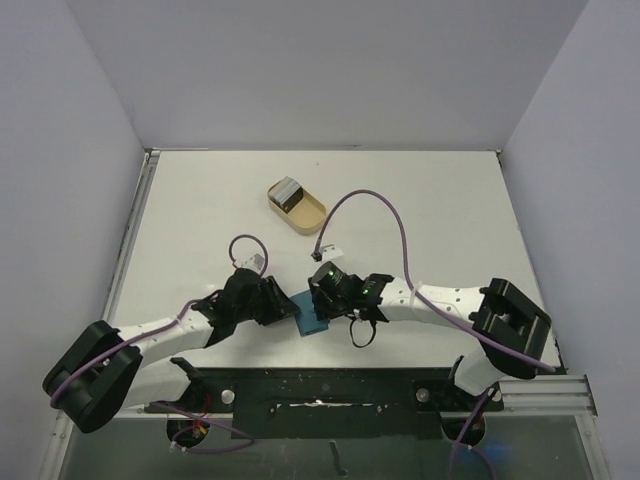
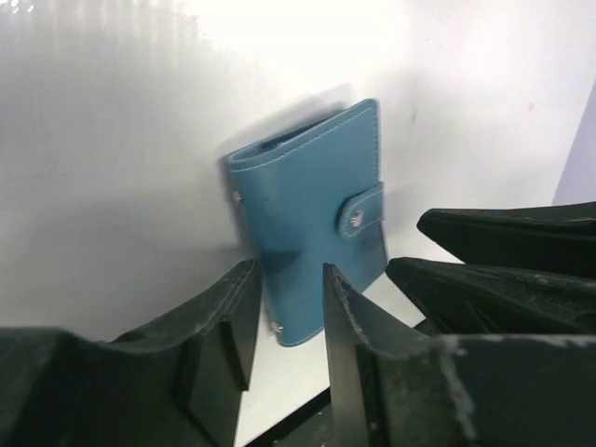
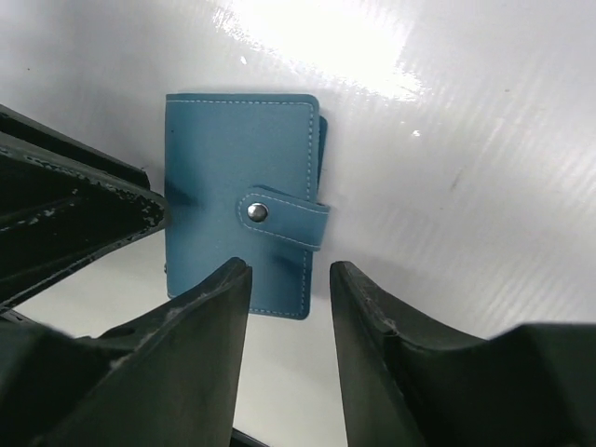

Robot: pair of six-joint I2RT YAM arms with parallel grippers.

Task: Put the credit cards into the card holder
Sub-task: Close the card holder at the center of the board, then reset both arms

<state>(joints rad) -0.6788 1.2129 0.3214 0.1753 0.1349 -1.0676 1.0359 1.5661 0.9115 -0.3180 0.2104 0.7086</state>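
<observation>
Near the table's [image 1: 430, 200] front edge, closed blue card holder [image 3: 237, 177] lying flat (snap tab fastened), left gripper [image 2: 284, 317] and right gripper [image 3: 289, 298] low at either side of it, both jaws partly open, gripping nothing, credit cards [image 1: 288, 192] stacked in the tan tray [image 1: 310, 215] farther back.

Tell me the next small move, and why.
Probably open the left gripper wider and back it away from the card holder, so the right gripper can lift the snap tab: the holder lies snapped shut, both grippers open, credit cards in the tray.
</observation>
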